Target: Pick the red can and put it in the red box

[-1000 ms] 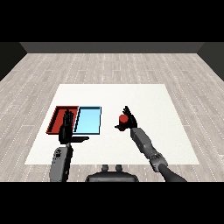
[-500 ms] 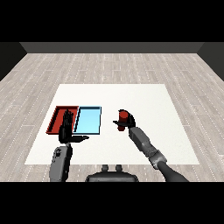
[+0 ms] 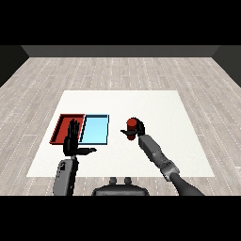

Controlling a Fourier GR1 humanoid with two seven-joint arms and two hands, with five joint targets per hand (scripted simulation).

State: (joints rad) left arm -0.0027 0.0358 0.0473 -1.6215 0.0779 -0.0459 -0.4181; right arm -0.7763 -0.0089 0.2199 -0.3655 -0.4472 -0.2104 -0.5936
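Right hand: the black right hand [image 3: 137,132] is wrapped round the small red cylindrical can [image 3: 132,124], fingers and thumb curled about its lower body, the can's top poking out above the hand.
Red can: upright in that grasp, out over the white table [image 3: 155,106]; whether its base touches the surface is not clear from this angle.
Right forearm: the grey right forearm [image 3: 155,153] runs up from the lower right corner to the hand.
Left hand: the black left hand [image 3: 73,141] is relaxed and holds nothing, fingers straight and pointing away from the robot, thumb sticking out sideways towards the can.
Red tray: the flat red rectangular tray [image 3: 60,127] lies beneath the left hand's fingers in this view, the fingertips reaching nearly to its far edge, and well off to the left of the hand holding the can.
Light blue tray: the flat light blue rectangular tray [image 3: 95,129] sits touching the red one, between it and the right hand, just ahead and to the right of the left hand's thumb.
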